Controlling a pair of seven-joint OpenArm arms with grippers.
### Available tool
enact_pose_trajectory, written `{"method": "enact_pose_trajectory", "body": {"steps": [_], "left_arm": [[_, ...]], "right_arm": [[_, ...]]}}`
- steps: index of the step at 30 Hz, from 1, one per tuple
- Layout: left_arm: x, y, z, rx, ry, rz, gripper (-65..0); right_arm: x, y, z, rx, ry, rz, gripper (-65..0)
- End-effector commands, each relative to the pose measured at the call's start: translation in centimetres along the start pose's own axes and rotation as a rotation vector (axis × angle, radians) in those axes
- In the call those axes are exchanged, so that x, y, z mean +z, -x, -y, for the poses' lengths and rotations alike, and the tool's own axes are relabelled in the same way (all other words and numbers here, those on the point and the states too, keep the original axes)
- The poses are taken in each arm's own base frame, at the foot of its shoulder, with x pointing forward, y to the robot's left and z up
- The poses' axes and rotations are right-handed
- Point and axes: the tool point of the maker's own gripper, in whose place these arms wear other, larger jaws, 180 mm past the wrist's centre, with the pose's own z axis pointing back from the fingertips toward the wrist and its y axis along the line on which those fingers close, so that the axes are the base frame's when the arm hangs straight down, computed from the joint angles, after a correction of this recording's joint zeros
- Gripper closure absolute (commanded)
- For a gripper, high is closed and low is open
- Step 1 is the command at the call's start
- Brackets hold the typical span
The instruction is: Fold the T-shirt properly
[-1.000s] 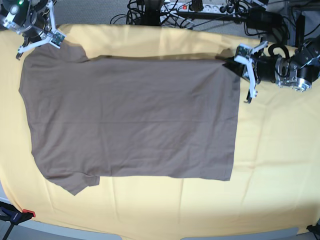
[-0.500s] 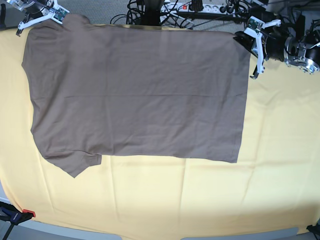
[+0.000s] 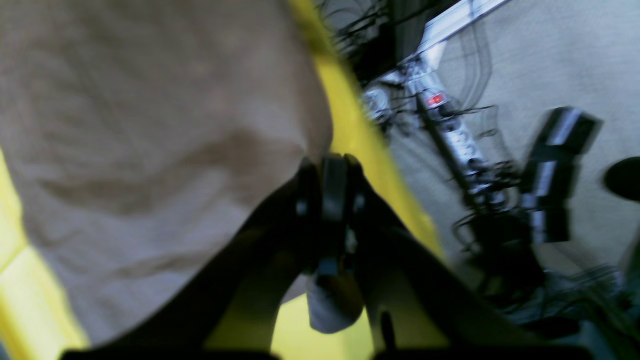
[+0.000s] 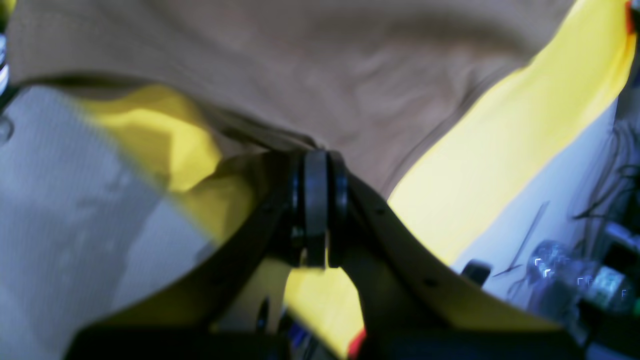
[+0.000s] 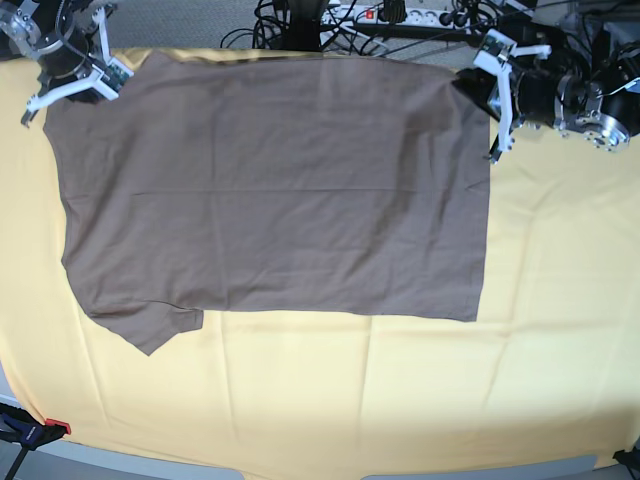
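Fig. legend: the T-shirt's near part lies spread on the yellow cloth (image 5: 400, 400) covering the desk, its far edge held up in the air by both grippers, one sleeve (image 5: 150, 325) jutting at the near left of the base view. We read the step as spreading/positioning before the first fold, w/ both far corners pinched. The left end effector (image 3: 325, 185), at the base view's right, has its pads together on the shirt's far corner; the right end effector (image 4: 317, 185), at the base view's left, is likewise clamped on the shirt edge near the shoulder. The next move, in our judgement, calls for both arms to release the far edge, so the fabric lies spread before the fold. Material: thin, soft, matte taupe knit, faint creases, no print; roughly rectangular body. Cables and a power strip (image 5: 370, 12) lie beyond the desk.
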Motion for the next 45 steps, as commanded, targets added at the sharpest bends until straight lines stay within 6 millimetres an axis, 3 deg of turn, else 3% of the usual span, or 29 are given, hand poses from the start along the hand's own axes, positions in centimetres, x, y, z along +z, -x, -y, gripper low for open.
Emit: {"method": "enact_pose_trajectory", "body": {"steps": [1,7,10,15,19,25,31,45], "left_arm": [[0.5,0.3,-1.0,-0.011,-0.028,-0.022,0.0],[-0.1,2.0,-4.1,-0.001,-0.186,-0.113,0.0],[-0.2,3.5,-4.5,-0.006,-0.206,-0.157,0.0],[-0.5,6.0,-4.3,0.016,-0.208,-0.214,0.0],[-0.1,7.0,-5.9,0.019,-0.265,-0.237,0.0],[0.7,6.5,-8.2,0.052,-0.319,-0.194,0.0],[0.0,6.2,-6.2,0.066,-0.204,-0.177,0.0],[0.1,6.5,-7.4,0.068,-0.265,-0.199,0.0]], "right_arm": [[0.1,-0.9,0.8,0.006,0.017,0.037,0.0],[-0.6,-3.6,2.6,-0.022,0.018,0.154,0.0],[-2.0,-3.1,3.9,-0.036,0.036,0.153,0.0],[-4.9,-1.7,4.6,-0.133,-0.045,0.163,0.0],[-6.1,-1.6,5.9,-0.158,-0.06,0.177,0.0],[-6.9,-1.6,6.6,-0.202,-0.091,0.202,0.0],[-7.7,-0.9,7.7,-0.242,-0.074,0.196,0.0],[-8.5,-1.4,9.0,-0.366,0.01,0.23,0.0]]}}
